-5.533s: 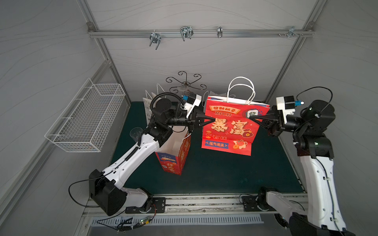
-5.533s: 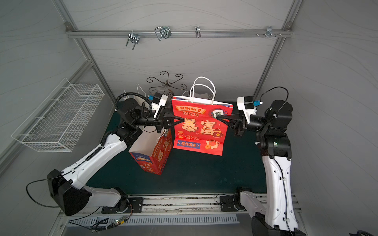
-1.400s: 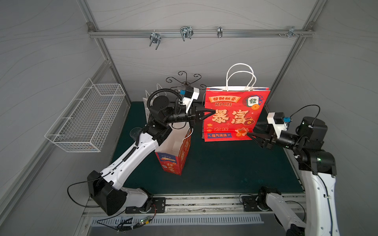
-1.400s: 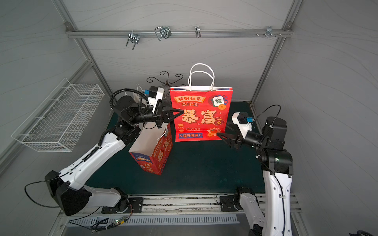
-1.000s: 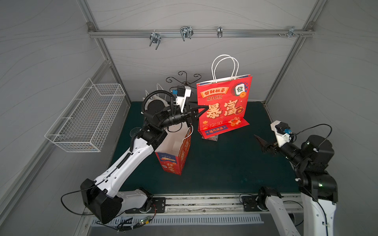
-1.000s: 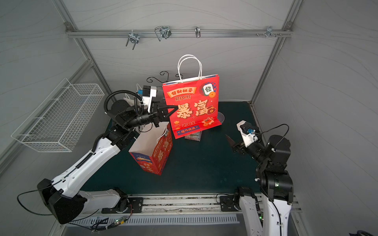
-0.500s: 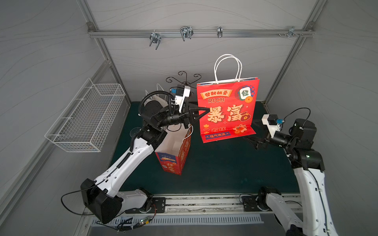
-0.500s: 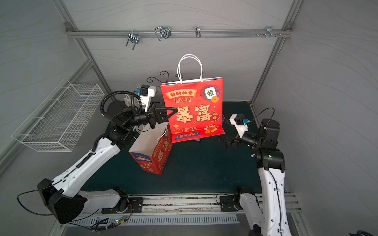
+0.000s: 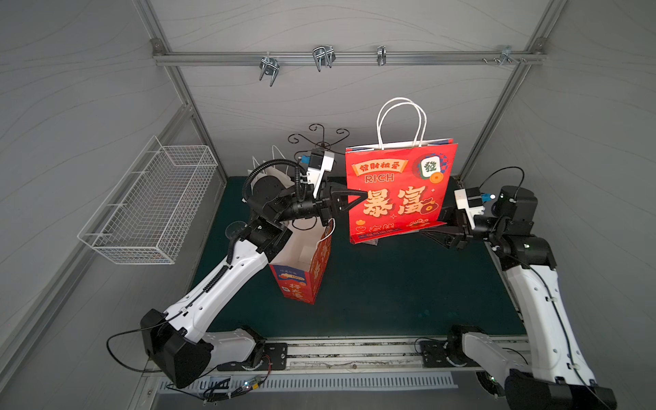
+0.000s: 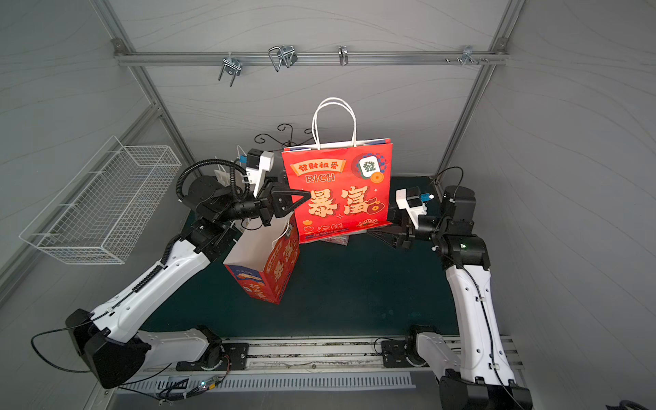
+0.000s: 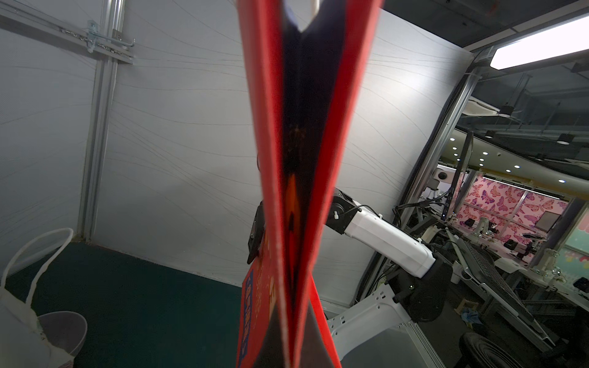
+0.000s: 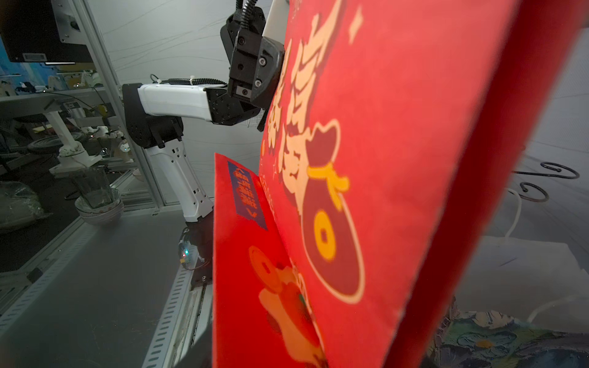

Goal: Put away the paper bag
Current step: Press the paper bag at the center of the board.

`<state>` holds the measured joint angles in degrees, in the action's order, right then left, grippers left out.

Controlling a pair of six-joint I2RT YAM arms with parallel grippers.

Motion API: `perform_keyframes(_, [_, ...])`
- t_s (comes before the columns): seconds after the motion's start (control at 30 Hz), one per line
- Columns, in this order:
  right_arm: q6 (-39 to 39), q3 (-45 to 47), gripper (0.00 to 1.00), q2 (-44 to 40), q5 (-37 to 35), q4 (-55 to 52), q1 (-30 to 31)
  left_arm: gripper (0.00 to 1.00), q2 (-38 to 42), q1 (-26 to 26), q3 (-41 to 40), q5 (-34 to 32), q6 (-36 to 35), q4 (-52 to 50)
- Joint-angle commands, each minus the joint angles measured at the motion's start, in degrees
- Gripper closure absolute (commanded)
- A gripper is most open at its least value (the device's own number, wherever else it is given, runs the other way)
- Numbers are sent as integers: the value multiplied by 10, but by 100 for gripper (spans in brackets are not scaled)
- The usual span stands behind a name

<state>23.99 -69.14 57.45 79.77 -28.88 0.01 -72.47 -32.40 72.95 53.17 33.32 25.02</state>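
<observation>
The paper bag (image 9: pixel 401 188) (image 10: pixel 337 191) is a large red one with white handles, folded flat and held upright in the air over the green mat. My left gripper (image 9: pixel 355 200) (image 10: pixel 301 198) is shut on the bag's left edge at mid height. In the left wrist view the bag's pinched edge (image 11: pixel 299 159) runs up the middle. My right gripper (image 9: pixel 431 232) (image 10: pixel 381 230) reaches the bag's lower right corner at its folded bottom. Its fingertips are hidden there. The bag's printed face (image 12: pixel 382 159) fills the right wrist view and hides the jaws.
A smaller red bag (image 9: pixel 301 269) stands open on the mat under my left arm. Behind are a white tote (image 9: pixel 273 174) and a black scrolled wire stand (image 9: pixel 319 136). A wire basket (image 9: pixel 149 206) hangs on the left wall. Hooks (image 9: pixel 323 58) sit on the top rail.
My right arm, drawn back low a second ago, has come up to the bag's lower right corner. The bag has straightened from a tilt. The left grip is unchanged.
</observation>
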Motion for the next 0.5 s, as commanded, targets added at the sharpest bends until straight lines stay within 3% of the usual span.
perform_keyframes(0.0, [5,-13,54,1,25,14,7,100,-3,-4,12,7,10,35])
perform_keyframes(0.2, [-3,-13,73,1,48,26,17,100,-2,-4,7,-8,7,35])
perform_keyframes(0.33, [-4,-21,94,-2,48,23,17,100,4,-5,-1,-44,-9,35])
perform_keyframes(0.4, [-3,-26,99,-7,47,20,16,89,12,-4,-7,-73,-23,36])
perform_keyframes(0.47, [-4,-28,100,-16,35,18,16,65,24,-4,-15,-109,-49,33])
